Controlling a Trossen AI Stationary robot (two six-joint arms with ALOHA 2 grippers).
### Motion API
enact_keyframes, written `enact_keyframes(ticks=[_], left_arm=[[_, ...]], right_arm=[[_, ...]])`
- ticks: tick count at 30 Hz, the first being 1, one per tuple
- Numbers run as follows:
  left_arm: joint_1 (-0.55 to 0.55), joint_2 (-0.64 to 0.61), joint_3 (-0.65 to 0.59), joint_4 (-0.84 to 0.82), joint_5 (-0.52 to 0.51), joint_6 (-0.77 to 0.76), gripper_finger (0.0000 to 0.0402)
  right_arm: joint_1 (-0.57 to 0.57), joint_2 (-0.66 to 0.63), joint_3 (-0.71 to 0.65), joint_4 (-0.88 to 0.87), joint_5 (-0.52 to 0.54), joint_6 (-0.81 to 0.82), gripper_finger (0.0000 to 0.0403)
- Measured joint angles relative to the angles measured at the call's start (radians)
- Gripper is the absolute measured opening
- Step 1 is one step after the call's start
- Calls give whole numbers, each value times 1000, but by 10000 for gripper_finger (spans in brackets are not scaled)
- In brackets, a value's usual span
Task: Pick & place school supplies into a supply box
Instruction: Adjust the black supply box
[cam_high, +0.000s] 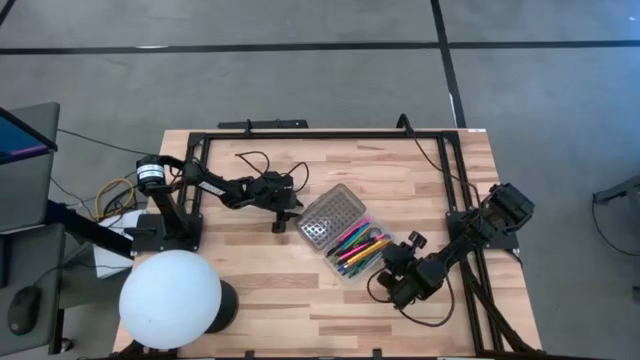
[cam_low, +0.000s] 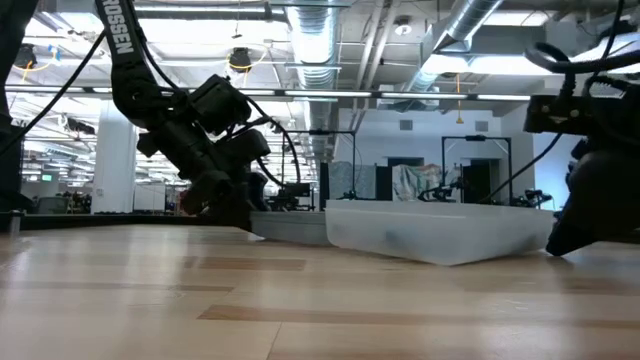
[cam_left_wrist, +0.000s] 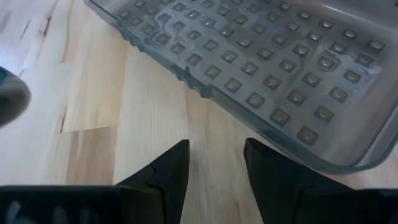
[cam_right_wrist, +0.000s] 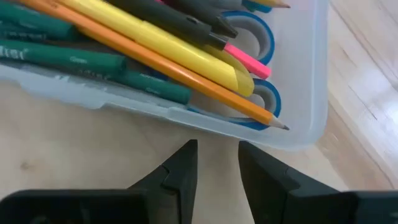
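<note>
Your school supplies (cam_high: 358, 243) sit packed in the supply box (cam_high: 345, 272); lid (cam_high: 330, 216) unclosed; left gripper (cam_left_wrist: 214, 168) and right gripper (cam_right_wrist: 217, 165) empty, fingers narrowly parted.

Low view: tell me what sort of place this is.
Probably a robotics lab or workshop in an industrial hall: exposed ceiling ducts, metal test frames in the background, and a wooden workbench carrying the left arm.

**Robotics lab in an open industrial hall**

Showing exposed silver ducts (cam_low: 330, 60) and strip lights (cam_low: 200, 35) running overhead, metal frames (cam_low: 475, 165) standing in the background. Sitting on a grey concrete floor (cam_high: 300, 80): a wooden tabletop (cam_high: 300, 290) carrying a black frame (cam_high: 320, 134), loose cables (cam_high: 110, 195) trailing beside it.
</note>
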Motion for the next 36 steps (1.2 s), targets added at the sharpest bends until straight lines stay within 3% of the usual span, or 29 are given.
enact_keyframes(ticks=[7,18,30,36], left_arm=[[-16,-2,1,-33,20,-10,153],[-46,-2,-13,-58,57,-25,153],[-47,0,-20,-53,60,-29,153],[-40,-1,-19,-79,-1,-49,153]], right_arm=[[-17,-4,-66,37,50,8,111],[-16,-2,-73,82,108,-209,110],[4,-3,-173,236,195,-226,90],[1,-3,-198,247,207,-181,73]])
